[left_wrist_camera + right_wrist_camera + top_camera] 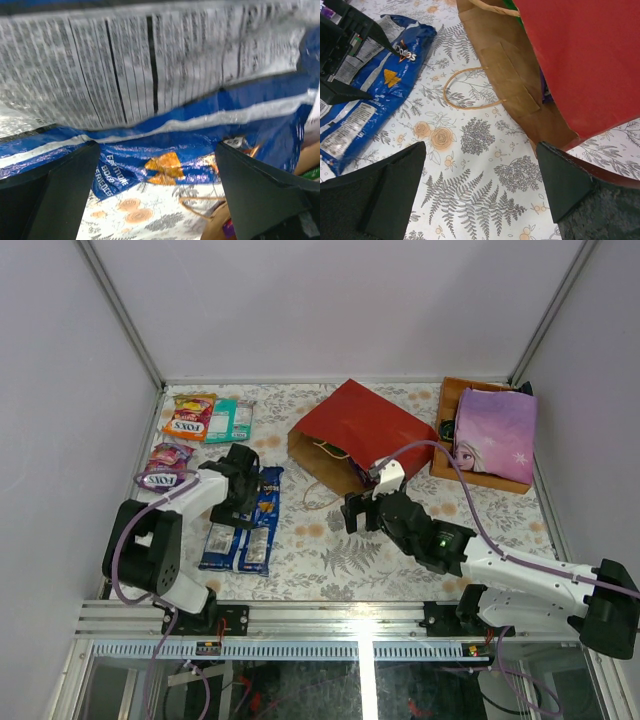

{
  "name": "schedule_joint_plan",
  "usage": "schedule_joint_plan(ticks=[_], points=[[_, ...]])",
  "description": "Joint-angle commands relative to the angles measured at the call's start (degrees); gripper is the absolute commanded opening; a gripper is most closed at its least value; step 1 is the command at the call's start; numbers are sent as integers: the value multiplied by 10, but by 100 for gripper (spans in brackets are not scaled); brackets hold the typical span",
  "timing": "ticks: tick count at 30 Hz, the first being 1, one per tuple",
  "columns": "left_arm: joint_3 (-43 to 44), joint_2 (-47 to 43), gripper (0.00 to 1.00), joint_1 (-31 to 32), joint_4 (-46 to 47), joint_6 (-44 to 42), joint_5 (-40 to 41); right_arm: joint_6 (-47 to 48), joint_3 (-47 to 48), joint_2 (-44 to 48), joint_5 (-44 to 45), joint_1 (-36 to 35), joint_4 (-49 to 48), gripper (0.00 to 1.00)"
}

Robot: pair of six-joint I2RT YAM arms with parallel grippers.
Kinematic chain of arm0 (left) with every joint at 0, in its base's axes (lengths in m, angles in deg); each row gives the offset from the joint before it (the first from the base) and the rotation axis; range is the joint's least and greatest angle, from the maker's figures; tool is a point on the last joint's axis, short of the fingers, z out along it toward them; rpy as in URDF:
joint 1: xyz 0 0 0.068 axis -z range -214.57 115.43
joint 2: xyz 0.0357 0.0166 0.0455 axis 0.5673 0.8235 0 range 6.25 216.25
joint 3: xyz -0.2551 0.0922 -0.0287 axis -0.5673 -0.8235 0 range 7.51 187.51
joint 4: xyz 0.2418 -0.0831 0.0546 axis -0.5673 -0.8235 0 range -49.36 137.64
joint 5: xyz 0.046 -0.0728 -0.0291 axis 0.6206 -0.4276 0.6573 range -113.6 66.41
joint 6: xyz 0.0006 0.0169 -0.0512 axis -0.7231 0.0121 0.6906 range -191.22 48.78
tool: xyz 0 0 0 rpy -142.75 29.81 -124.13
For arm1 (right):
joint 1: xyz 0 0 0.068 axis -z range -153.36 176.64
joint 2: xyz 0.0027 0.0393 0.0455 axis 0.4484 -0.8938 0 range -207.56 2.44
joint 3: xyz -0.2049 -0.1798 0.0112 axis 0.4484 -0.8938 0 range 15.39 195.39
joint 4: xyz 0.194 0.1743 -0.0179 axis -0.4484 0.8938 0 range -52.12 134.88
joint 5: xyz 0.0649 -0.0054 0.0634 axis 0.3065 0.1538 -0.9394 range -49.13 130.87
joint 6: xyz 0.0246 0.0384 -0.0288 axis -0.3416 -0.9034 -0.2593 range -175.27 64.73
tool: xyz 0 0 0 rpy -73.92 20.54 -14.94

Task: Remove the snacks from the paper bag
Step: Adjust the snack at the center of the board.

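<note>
While the paper bag (pixel 350 435) lies on its side on the table (pixel 330 560), the snacks (pixel 546 91) inside (one purple shows) look light and slippery, so pinch a crimped edge; right hand (pixel 362 512) gapes empty at its mouth, left hand (pixel 240 502) is spread over blue packs (pixel 250 530)

Bare tablecloth (pixel 320 540) between blue packs (pixel 262 540) and paper bag (pixel 350 430), loop handle (pixel 444 91) lying across

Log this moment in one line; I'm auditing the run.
left gripper open over blue packs | right gripper open near paper bag | bag on its side, packets inside
</note>
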Motion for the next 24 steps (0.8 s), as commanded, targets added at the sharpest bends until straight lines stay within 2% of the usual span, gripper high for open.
schedule_joint_plan(ticks=[1, 14, 18, 24], points=[[-18, 31, 99, -35, 1, -41, 50, 5, -2, 14, 3, 19, -11, 99], [35, 123, 98, -124, -29, -154, 148, -1, -7, 15, 0, 30, -6, 99], [47, 138, 98, -139, -34, -151, 172, -3, -6, 11, -8, 30, -5, 99], [80, 166, 98, -162, -29, -140, 166, 4, 4, -5, -34, 31, -9, 99]])
